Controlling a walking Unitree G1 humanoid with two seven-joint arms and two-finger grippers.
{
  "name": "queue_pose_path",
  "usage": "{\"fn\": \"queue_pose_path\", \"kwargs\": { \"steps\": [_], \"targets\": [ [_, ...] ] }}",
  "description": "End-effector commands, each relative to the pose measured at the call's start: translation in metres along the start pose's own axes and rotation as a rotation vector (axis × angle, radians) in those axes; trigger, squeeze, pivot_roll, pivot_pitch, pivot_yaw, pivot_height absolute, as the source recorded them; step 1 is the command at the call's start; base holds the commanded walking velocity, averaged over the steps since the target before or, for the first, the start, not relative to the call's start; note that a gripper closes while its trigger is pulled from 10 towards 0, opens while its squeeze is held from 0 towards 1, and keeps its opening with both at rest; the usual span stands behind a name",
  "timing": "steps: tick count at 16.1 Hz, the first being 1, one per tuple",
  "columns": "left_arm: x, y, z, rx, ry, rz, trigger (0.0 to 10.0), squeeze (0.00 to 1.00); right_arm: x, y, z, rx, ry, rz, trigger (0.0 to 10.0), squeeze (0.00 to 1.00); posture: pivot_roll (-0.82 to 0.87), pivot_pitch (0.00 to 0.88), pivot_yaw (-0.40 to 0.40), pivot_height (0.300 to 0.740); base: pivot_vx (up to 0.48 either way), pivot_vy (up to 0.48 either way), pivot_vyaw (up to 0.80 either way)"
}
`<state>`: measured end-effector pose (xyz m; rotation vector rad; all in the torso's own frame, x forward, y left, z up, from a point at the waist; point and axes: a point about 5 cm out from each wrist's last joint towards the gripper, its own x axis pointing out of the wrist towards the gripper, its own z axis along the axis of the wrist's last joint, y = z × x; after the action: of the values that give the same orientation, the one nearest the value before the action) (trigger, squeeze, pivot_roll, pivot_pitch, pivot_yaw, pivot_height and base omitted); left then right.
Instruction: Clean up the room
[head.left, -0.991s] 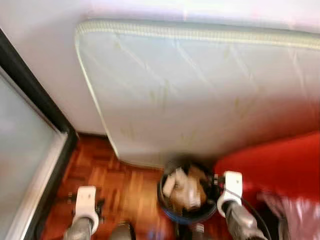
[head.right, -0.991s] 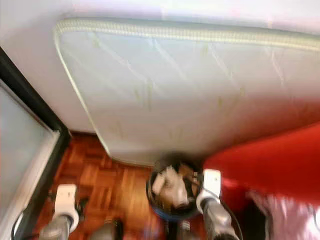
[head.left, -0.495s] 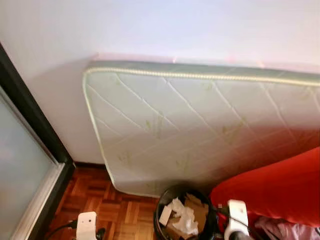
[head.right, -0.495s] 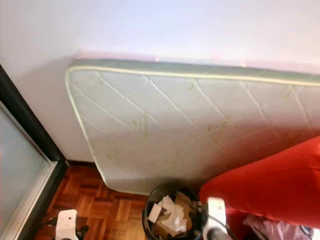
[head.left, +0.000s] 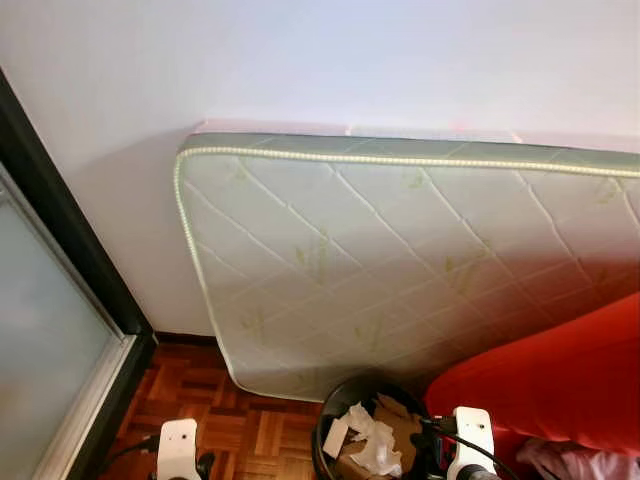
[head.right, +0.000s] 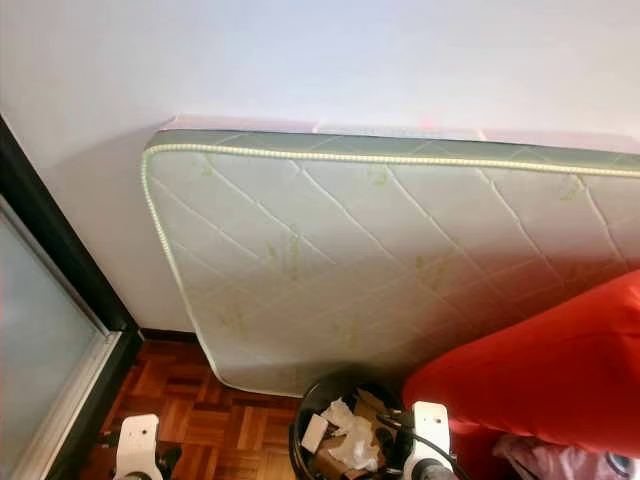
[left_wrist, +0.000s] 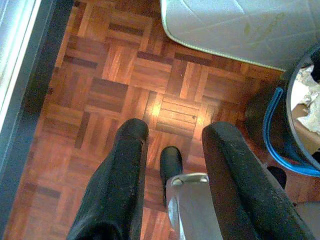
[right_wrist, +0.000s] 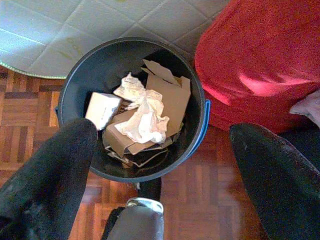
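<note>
A black waste bin (right_wrist: 95, 70) with a blue handle stands on the parquet, between the mattress and the red seat, low in the left eye view (head.left: 362, 381). It holds brown cardboard (right_wrist: 172, 97), crumpled white paper (right_wrist: 145, 117) and a small white box (right_wrist: 102, 110). My right gripper (right_wrist: 162, 135) hangs open and empty just above the bin's near rim. My left gripper (left_wrist: 175, 131) is open and empty over bare floor, left of the bin. Both white wrists show at the bottom of the eye views.
A quilted white mattress (head.left: 400, 260) leans on its side against the wall. A red cushioned seat (head.left: 550, 380) crowds the bin's right side, with pale cloth (head.left: 590, 462) below it. A dark-framed frosted glass door (head.left: 60, 250) bounds the left. Parquet floor (left_wrist: 100, 90) lies between.
The head camera has tilted up and the blur has gone: more wall and the mattress top now show, bin and wrists sit lower in frame. Nothing itself has visibly moved.
</note>
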<state>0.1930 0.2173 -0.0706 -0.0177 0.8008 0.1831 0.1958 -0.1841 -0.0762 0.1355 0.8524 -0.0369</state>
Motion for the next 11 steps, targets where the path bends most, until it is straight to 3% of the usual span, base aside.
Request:
{"fn": "queue_pose_path", "kwargs": {
  "steps": [1, 11],
  "targets": [
    [0.000, -0.001, -0.004, 0.003, 0.022, -0.005, 10.0, 0.00, 0.001, 0.002, 0.004, -0.021, -0.008, 0.005, 10.0, 0.00, -0.01, 0.061, -0.030, 0.740, 0.000, 0.000, 0.00],
    [-0.002, -0.004, -0.011, 0.001, 0.043, -0.016, 10.0, 0.00, -0.002, 0.001, -0.008, -0.053, 0.024, 0.000, 10.0, 0.00, -0.01, 0.028, -0.027, 0.740, 0.000, 0.000, 0.00]
  ]
}}
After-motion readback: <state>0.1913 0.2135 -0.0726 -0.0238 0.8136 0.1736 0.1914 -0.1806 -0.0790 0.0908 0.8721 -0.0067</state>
